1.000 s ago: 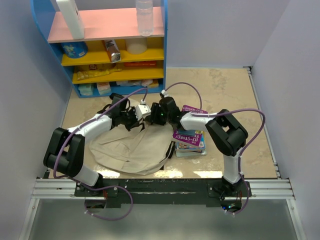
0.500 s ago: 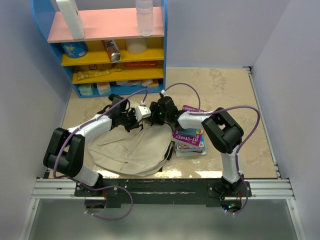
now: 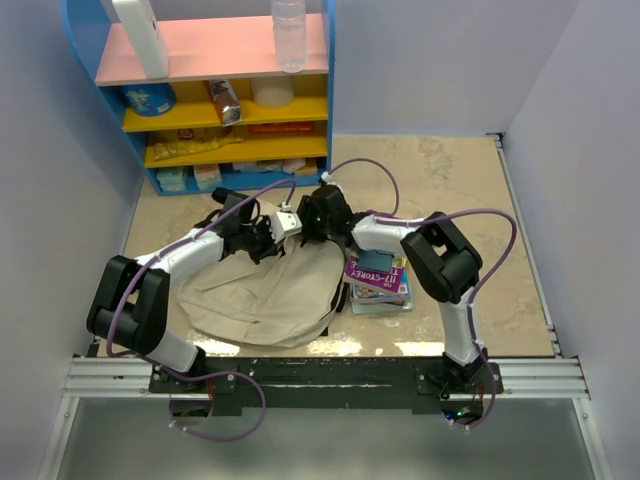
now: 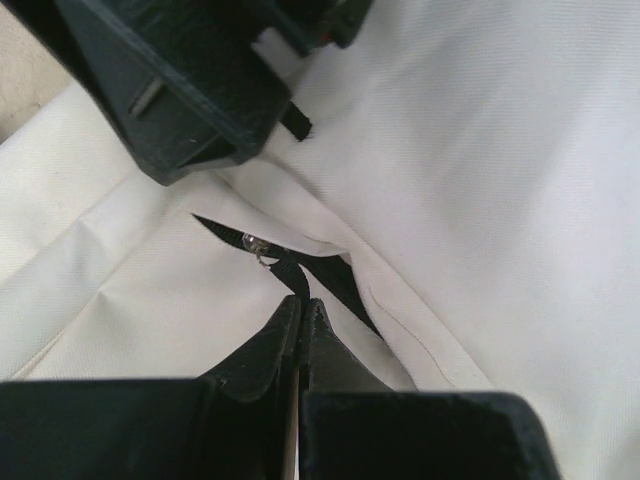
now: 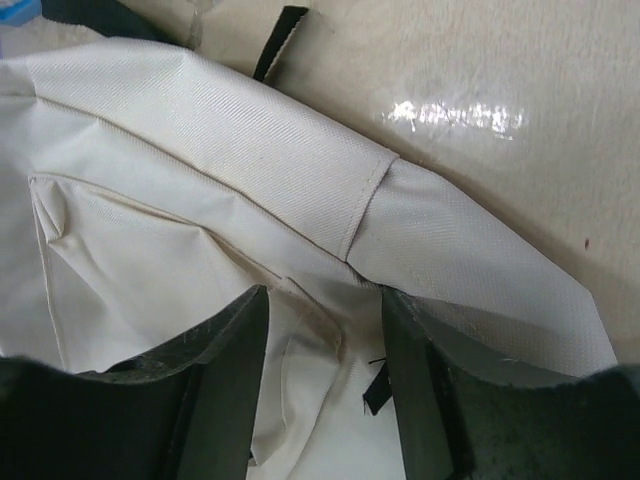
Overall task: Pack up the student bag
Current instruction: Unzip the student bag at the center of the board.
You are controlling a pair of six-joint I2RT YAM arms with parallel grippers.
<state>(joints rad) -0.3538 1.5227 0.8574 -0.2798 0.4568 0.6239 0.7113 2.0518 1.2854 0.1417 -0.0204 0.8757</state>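
Observation:
The student bag [image 3: 255, 300] lies flat in front of the arms, beige fabric with black trim. My left gripper [image 3: 272, 238] is at its far top edge, shut on the black zipper pull strap [image 4: 285, 272]; its fingertips [image 4: 302, 305] pinch that strap just below a small metal ring. Bag fabric [image 4: 480, 150] fills the left wrist view. My right gripper [image 3: 305, 225] sits right beside the left one, over the same edge. Its jaws [image 5: 322, 300] stand open astride a raised fold of the bag's fabric [image 5: 250, 150], and a short black tab [image 5: 378, 392] lies by the right finger.
A stack of books [image 3: 378, 280] lies right of the bag, under the right forearm. A blue shelf unit [image 3: 230, 100] with yellow shelves, packets and a bottle stands at the back left. Grey walls close both sides. A shiny beige floor [image 5: 480, 60] shows beyond the bag's edge.
The right arm has shifted left, closer to the left gripper over the bag's top edge, and its jaws have widened a little. The left arm has stayed put, still pinching the strap.

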